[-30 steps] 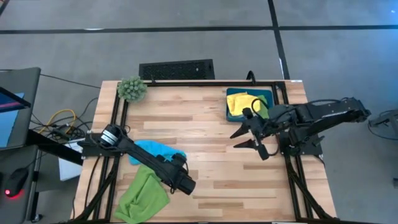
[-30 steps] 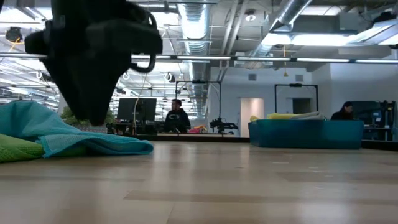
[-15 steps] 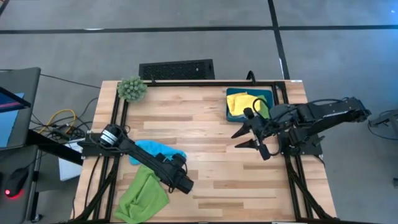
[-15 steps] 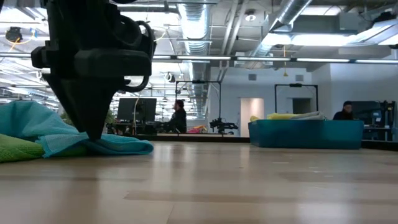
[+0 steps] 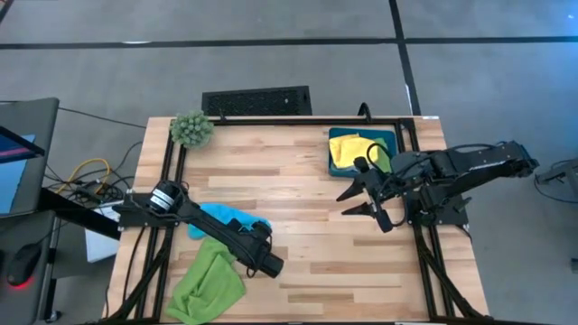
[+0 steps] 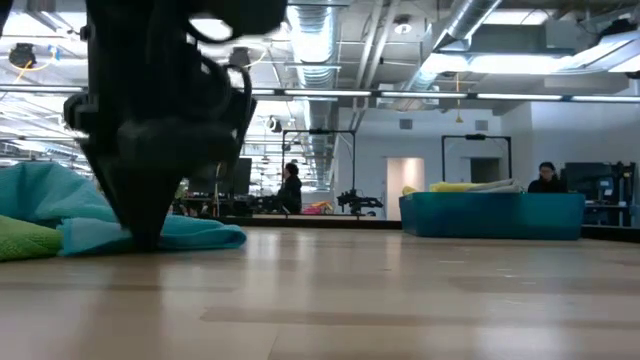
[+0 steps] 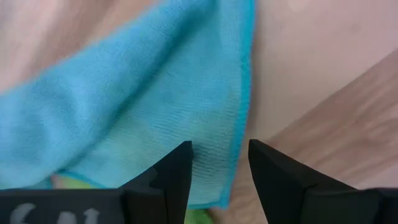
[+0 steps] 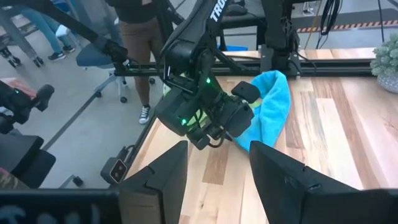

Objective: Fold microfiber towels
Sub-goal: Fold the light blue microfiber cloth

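Note:
A light blue towel (image 5: 221,217) lies crumpled at the table's near left, its hemmed edge (image 7: 244,106) flat on the wood. A lime green towel (image 5: 206,287) lies crumpled beside it at the near edge. My left gripper (image 7: 219,149) is open and points down low over the blue towel's edge, one finger on each side of the hem. In the low view its fingertips (image 6: 140,235) reach down to the towel. My right gripper (image 5: 343,200) is open and empty, up over the table's right half. A yellow towel (image 5: 357,149) lies in a teal bin (image 5: 336,164). My left gripper comes at the light blue towel's hemmed edge (image 7: 239,134) from above with open fingers. Whether the fingertips touch the cloth, I cannot tell. The towel lies slack on the table.
A fuzzy green plant ball (image 5: 191,129) sits at the far left corner. A black grille (image 5: 256,100) lies beyond the far edge. Bare wood spans the table's middle between the two arms. People show in the room behind in the low view.
My left gripper has gone down toward the light blue towel, from well above it to the level of the cloth, and a little toward the towel's bulk. The towels have not moved.

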### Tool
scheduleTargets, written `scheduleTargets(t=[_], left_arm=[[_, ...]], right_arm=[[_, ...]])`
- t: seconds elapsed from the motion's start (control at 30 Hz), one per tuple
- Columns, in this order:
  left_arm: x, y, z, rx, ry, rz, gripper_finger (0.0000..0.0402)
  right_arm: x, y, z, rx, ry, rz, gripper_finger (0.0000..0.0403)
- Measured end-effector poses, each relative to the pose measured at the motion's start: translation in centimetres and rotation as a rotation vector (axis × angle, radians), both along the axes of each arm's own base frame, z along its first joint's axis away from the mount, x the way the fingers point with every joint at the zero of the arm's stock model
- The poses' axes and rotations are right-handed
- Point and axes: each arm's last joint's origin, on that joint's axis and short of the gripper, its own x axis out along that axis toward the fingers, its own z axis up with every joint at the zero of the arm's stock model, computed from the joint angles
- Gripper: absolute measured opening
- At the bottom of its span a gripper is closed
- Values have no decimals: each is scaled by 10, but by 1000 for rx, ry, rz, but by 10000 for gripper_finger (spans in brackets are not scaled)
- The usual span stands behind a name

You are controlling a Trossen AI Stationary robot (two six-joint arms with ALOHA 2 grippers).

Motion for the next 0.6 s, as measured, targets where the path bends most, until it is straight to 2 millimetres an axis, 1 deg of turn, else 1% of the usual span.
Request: scheduleTargets(t=[0.1, 0.17, 0.23, 0.33, 0.47, 0.5, 0.6], left_arm=[[1, -1, -10, -18, 37, 2, 151], [2, -1, -10, -17, 34, 20, 147], [2, -1, -10, -13, 31, 29, 134], [0, 1, -9, -3, 51, 47, 97], [-1, 1, -7, -16, 89, 17, 24], [-2, 1, -7, -18, 100, 13, 12], [-3, 1, -6, -14, 112, 12, 7]], right_arm=[[0, 0, -1, -3, 12, 0, 195], [-1, 0, -2, -4, 20, 0, 195], [-1, 0, -2, -4, 19, 0, 195], [-1, 0, -2, -5, 18, 0, 195], [-1, 0, -2, -5, 18, 0, 195], [-1, 0, -2, -5, 18, 0, 195], [-1, 0, -2, -6, 17, 0, 195]])
